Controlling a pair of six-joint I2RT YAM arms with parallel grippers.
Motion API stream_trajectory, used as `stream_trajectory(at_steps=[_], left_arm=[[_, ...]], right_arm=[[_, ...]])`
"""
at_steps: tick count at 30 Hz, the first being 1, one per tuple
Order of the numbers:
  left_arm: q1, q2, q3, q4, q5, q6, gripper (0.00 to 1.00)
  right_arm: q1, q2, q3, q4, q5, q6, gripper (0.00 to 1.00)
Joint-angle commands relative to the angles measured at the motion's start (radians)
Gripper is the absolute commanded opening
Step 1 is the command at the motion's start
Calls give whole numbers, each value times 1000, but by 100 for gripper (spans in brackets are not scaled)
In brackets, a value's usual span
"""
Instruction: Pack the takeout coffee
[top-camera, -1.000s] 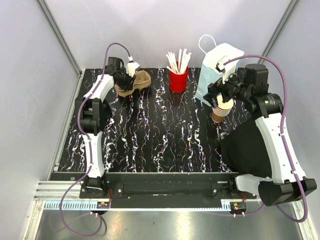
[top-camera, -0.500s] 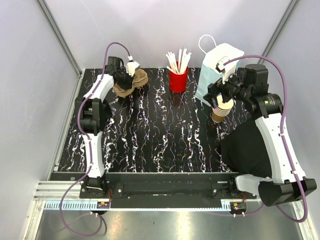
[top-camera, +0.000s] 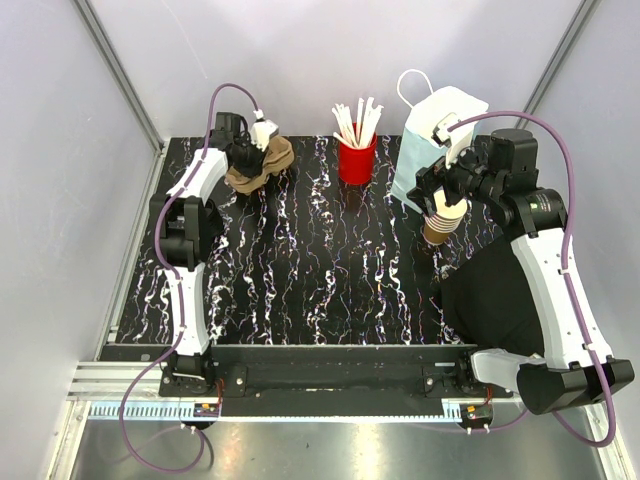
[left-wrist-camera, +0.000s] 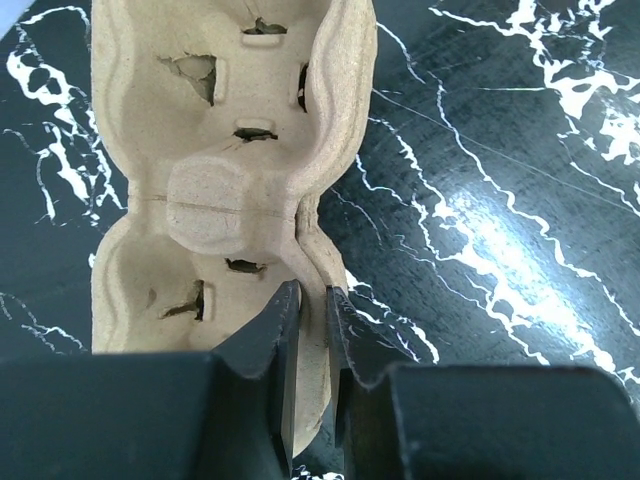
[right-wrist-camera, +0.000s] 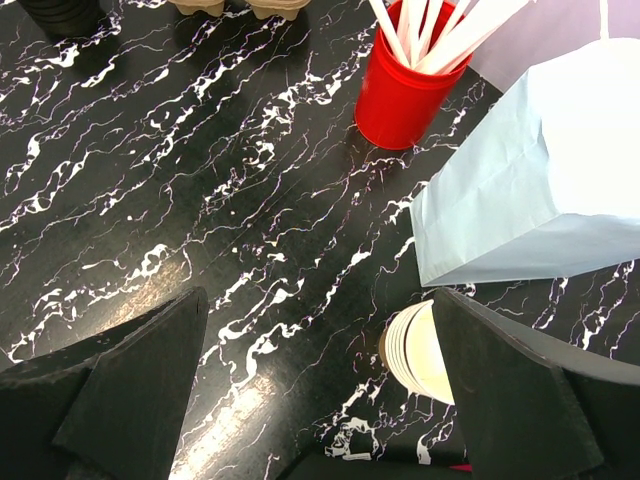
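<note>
A: Where is the takeout coffee cup?

B: A single cup on its own cannot be picked out. The only tan-brown paper cups in view are nested in a stack (top-camera: 441, 224) on the right side of the black marble-patterned table (top-camera: 320, 270). The stack stands upright, just beside the near bottom corner of the pale blue paper bag (top-camera: 425, 150).

A: And the arm over there?

B: The right gripper (top-camera: 441, 192) hangs above that stack with its jaws spread wide and nothing between them. In its wrist view the cup rims sit close to the inner side of one finger, not touching it.

A: What about the other arm?

B: The left gripper (left-wrist-camera: 310, 300) is at the far left of the table. Its jaws are nearly together, clamped on the side wall of a moulded pulp cup carrier (left-wrist-camera: 210, 180). The wrist view shows the thin wall pinched between the two fingertips. Whether the carrier rests flat on the table cannot be told.

A: Anything between the two arms?

B: A red cup (top-camera: 357, 160) stands at the far edge, near the bag but apart from it, and holds white sticks (top-camera: 357, 118).
</note>
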Motion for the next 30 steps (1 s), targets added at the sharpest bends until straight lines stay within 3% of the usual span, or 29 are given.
stream_trajectory(at_steps=[1,12,19,30], left_arm=[[5,-71,38,70,-60,-32,15],[2,-120,16,117,-68,-58,10],[-9,-199,-110,216,-108,-42,6],[-23,-240,-116,246,-123,-52,1]], right_arm=[[7,-27,0,47,-20,-2,100],[5,-33,-3,47,-22,0,100],[5,-30,-2,49,-19,-2,100],[5,-26,9,47,-17,4,100]])
